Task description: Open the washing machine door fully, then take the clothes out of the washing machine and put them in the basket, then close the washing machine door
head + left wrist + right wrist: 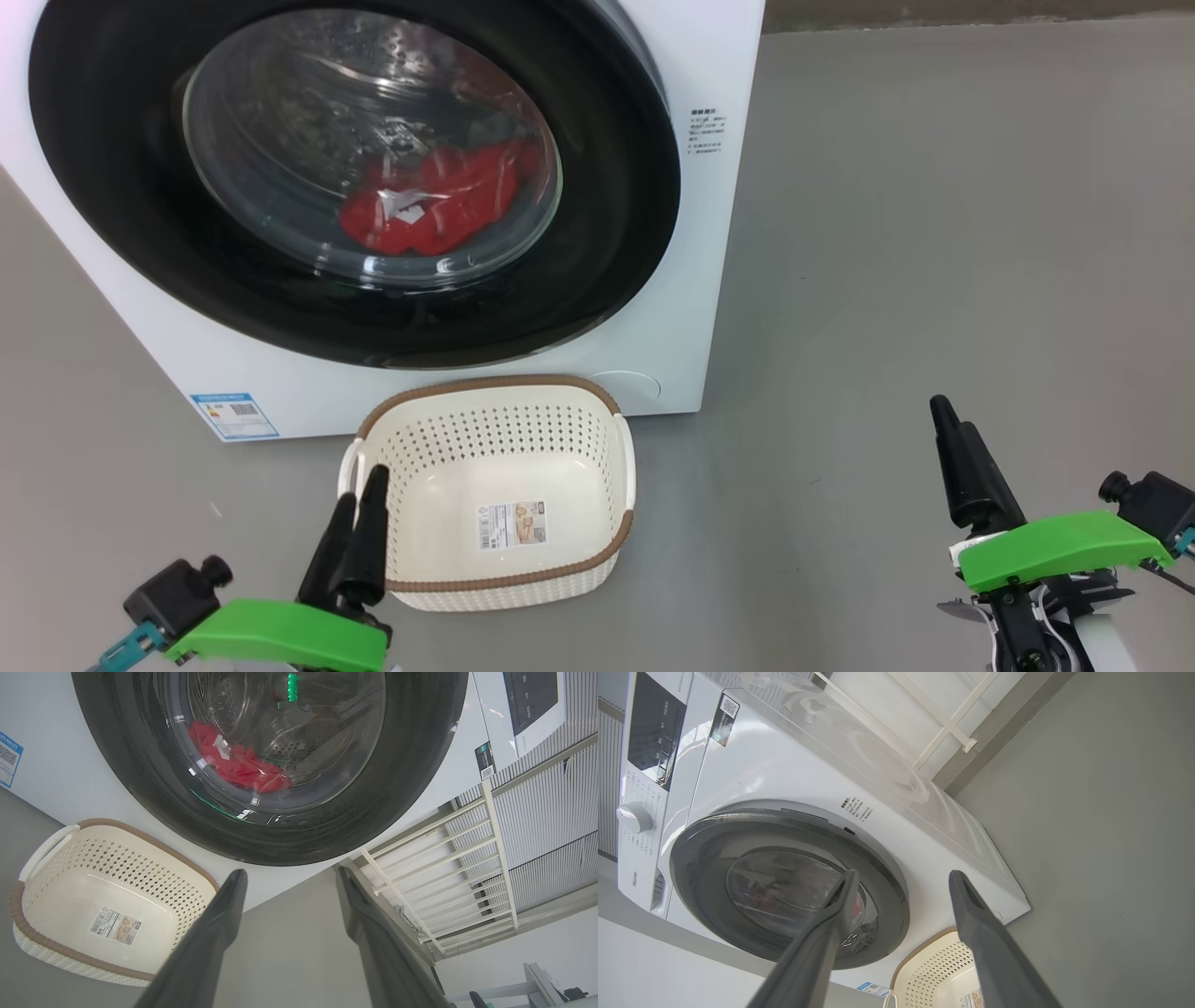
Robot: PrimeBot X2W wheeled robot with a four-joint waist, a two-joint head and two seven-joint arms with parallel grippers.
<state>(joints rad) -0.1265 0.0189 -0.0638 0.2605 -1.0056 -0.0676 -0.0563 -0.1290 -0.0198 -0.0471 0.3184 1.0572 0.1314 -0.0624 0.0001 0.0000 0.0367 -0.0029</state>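
The left gripper [291,872] and right gripper [903,873] hang wide open and empty before the washing machine [714,308], its washing machine door [616,187] apparently shut over the red clothes [439,201] inside and the basket [485,384] at its foot, so door-opening comes first: catch the rim.

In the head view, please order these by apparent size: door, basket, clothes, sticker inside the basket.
1. door
2. basket
3. clothes
4. sticker
The basket is farther from the camera, and the door looks clearly larger.

Basket [597,439] before washing machine [709,233]
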